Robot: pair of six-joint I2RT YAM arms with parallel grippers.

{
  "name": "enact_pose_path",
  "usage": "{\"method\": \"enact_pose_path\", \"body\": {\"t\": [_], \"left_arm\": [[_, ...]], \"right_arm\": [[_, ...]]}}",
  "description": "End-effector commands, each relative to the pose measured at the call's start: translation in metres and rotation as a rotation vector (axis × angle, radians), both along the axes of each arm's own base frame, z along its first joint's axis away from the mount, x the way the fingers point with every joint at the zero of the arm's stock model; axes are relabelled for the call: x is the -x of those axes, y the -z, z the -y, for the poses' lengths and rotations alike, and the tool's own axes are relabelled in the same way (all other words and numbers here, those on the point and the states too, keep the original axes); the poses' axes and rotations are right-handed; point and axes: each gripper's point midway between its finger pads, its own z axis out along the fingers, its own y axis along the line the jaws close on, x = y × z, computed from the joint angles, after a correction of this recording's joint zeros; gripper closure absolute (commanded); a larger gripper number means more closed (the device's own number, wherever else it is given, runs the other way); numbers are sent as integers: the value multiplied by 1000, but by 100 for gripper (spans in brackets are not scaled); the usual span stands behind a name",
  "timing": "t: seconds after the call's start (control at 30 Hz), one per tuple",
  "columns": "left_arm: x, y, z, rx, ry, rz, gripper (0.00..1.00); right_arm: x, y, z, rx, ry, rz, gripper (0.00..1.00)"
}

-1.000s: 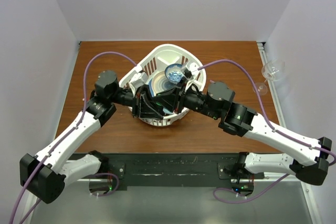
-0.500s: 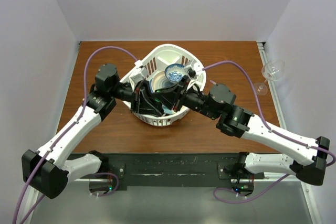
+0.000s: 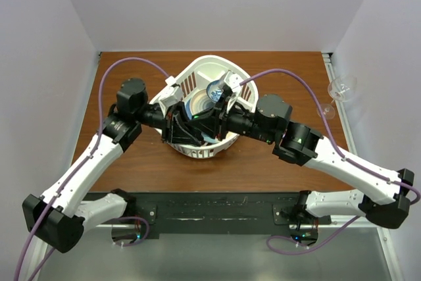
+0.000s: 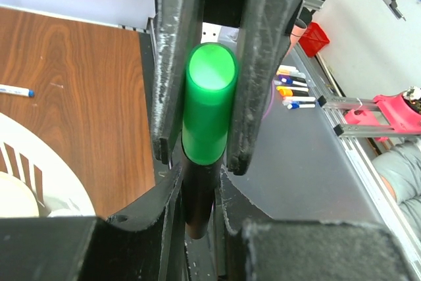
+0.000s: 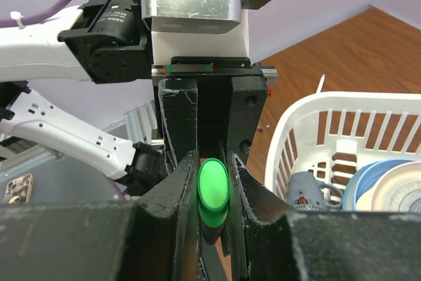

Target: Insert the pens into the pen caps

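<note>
In the overhead view, the left fingers (image 3: 179,123) and the right fingers (image 3: 217,120) are meeting tip to tip over the white basket (image 3: 227,70). The basket is sitting mid-worktop (image 3: 131,162) and carrying a blue-patterned bowl (image 3: 216,90) and stacked plates (image 3: 193,104). Whatever the fingers are gripping is hiding beneath them here. A wine glass (image 3: 341,87) is lying well apart at the right edge.

In the left wrist view, the left fingers are clenching the barrel of the black marker (image 4: 197,195). The right fingers, reaching in from opposite, are pinching the green cap (image 4: 209,106) from both sides. The cap is sitting over the marker's end, so this pair is looking joined or nearly so; whether it is pressed fully home I cannot tell. A white pen (image 4: 13,89) with a blue end is lying on the worktop beyond the basket's rim, so more pens are probably waiting.

In the right wrist view, the cap's green end face is showing between the clenched fingers. The basket beside them is holding the bowl, the plates and a grey item (image 5: 304,192). No red or dark cap is showing between the fingers.
</note>
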Motion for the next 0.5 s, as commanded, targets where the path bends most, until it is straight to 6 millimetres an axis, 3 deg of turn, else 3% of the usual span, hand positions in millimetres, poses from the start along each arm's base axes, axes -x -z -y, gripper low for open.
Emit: {"method": "enact_pose_path", "body": {"t": [0.0, 0.1, 0.13, 0.23, 0.37, 0.47], "left_arm": [[-77, -71, -6, 186, -419, 260, 100], [-69, -73, -10, 217, -437, 257, 100], [-68, -65, -9, 210, -431, 235, 100], [-59, -59, -10, 215, -412, 201, 100], [-45, -62, -16, 231, -411, 194, 100], [-37, -62, -20, 225, -413, 208, 100]], "right_arm": [[149, 170, 52, 642, -429, -619, 100], [119, 125, 21, 449, -295, -528, 100], [111, 110, 14, 395, -260, -506, 98], [79, 73, -1, 269, -131, -397, 77], [48, 19, -5, 100, -4, -280, 55], [29, -20, 11, 34, 95, -180, 40]]}}
